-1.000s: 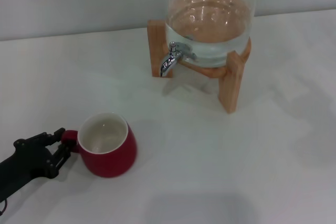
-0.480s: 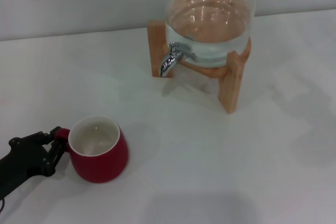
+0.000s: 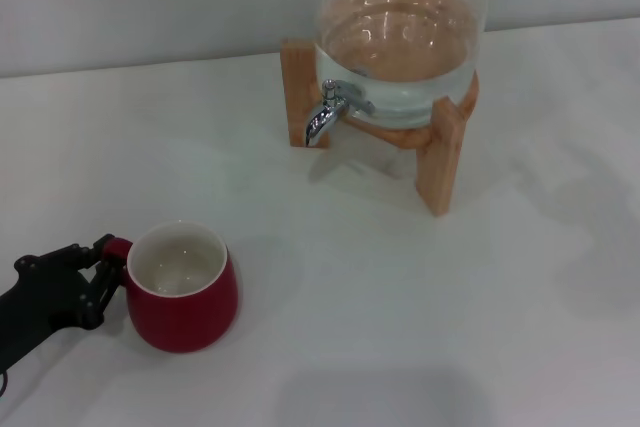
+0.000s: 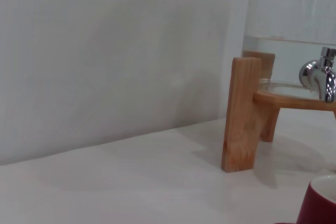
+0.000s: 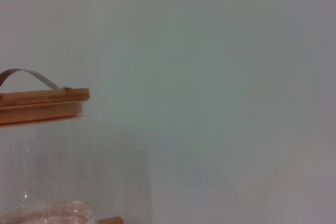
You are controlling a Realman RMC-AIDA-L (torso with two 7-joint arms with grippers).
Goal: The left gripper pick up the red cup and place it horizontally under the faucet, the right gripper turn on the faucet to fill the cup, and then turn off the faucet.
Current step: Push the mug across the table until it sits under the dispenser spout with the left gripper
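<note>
One claw is at work: my left claw (image 3: 100, 269) is closed on the handle of the cup (image 3: 182, 287), which sits upright on the surface (image 3: 400, 327), well short of the faucet (image 3: 328, 110) (handle grip keeps the mouth clear). Right claw is out of view.

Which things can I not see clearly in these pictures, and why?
- Right gripper: in no view.
- Red cup: the left wrist view's edge cuts off all but a corner. Its handle sits between the left gripper fingers in the head view.
- Glass jar: top cut by the head view's edge.
- Faucet lever: too small to read.
</note>
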